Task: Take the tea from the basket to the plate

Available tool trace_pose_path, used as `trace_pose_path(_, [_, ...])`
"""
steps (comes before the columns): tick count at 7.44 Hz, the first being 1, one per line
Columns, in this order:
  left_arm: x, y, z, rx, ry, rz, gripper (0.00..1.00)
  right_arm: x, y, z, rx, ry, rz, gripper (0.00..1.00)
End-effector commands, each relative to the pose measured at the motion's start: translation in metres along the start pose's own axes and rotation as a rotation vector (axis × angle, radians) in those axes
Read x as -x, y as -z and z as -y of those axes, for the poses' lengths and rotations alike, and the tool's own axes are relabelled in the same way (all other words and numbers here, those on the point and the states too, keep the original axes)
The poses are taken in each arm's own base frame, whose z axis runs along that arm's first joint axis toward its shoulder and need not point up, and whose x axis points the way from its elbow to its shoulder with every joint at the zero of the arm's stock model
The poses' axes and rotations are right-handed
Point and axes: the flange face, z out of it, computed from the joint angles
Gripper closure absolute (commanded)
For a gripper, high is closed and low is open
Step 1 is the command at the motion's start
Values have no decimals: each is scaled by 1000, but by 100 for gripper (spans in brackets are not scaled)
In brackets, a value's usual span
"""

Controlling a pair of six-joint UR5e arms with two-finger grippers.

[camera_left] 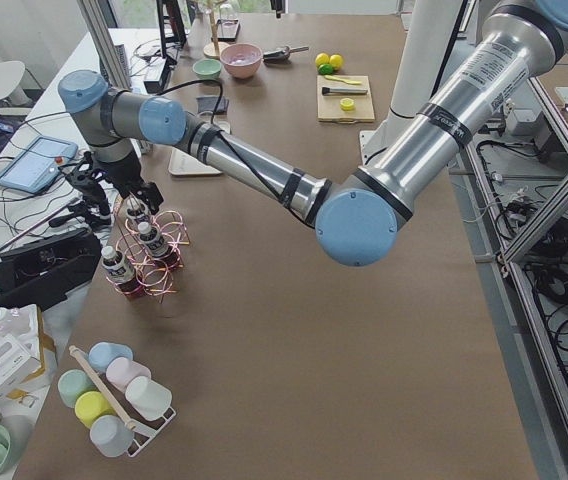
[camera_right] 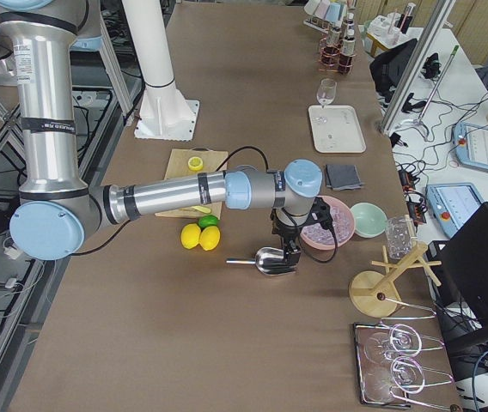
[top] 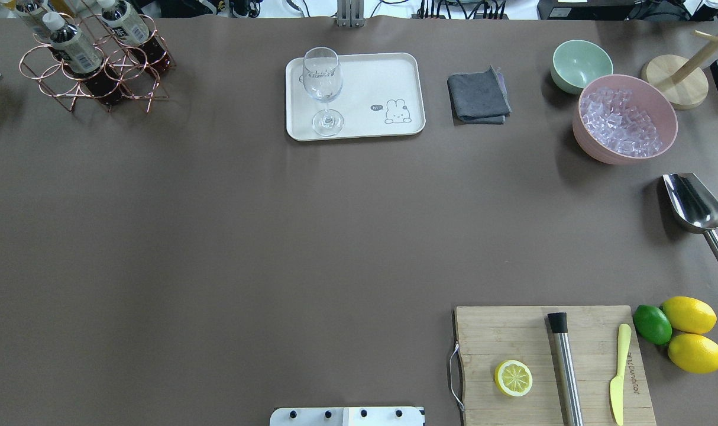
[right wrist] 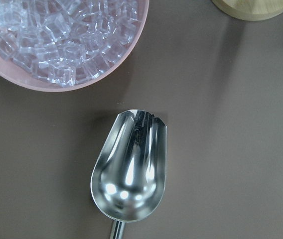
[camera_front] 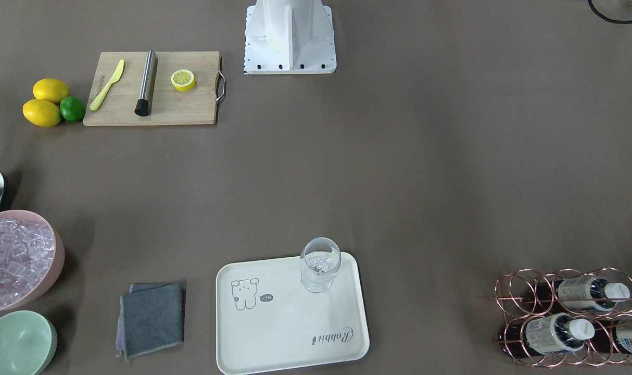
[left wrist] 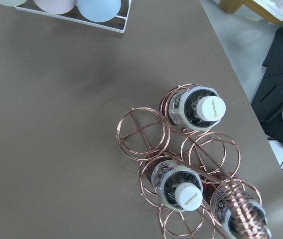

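Note:
Three tea bottles stand in the copper wire basket [camera_front: 519, 291] at the table's far left corner [top: 69, 97]. One tea bottle [left wrist: 199, 107] stands apart, and two more [left wrist: 181, 191] stand by the coiled handle. My left gripper [camera_left: 129, 195] hovers just above the basket; it is open. The cream plate [camera_front: 290, 323] lies mid-table at the far edge [top: 365, 77] with a stemmed glass [top: 322, 83] on it. My right gripper [camera_right: 289, 257] hangs over a steel scoop [right wrist: 129, 169]; it is open.
A pink bowl of ice [top: 625, 118], a green bowl [top: 581, 65] and a grey cloth [top: 478, 96] lie right of the plate. A cutting board [top: 551, 367] holds a half lemon, knife and steel rod; lemons and a lime [top: 652, 323] lie beside it. A cup rack [camera_left: 114, 390] stands near the basket.

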Motion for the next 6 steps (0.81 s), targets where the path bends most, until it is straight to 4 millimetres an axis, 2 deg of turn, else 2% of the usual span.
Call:
trace_pose_path(1, [-44,-5,28,8,25,5,3,16,20,26,12,-24,23,0])
trace_pose_path(2, [-52,-6,32,7,25,6,3,25,30,39,22,-31,24,0])
trace_pose_path(4, [-64,-17,18,11,58,20,4,31,35,43,17,-29,32,0])
trace_pose_path(6, [-70,-27,6,15,67,29,7,46,48,45,-11,-78,32,0])
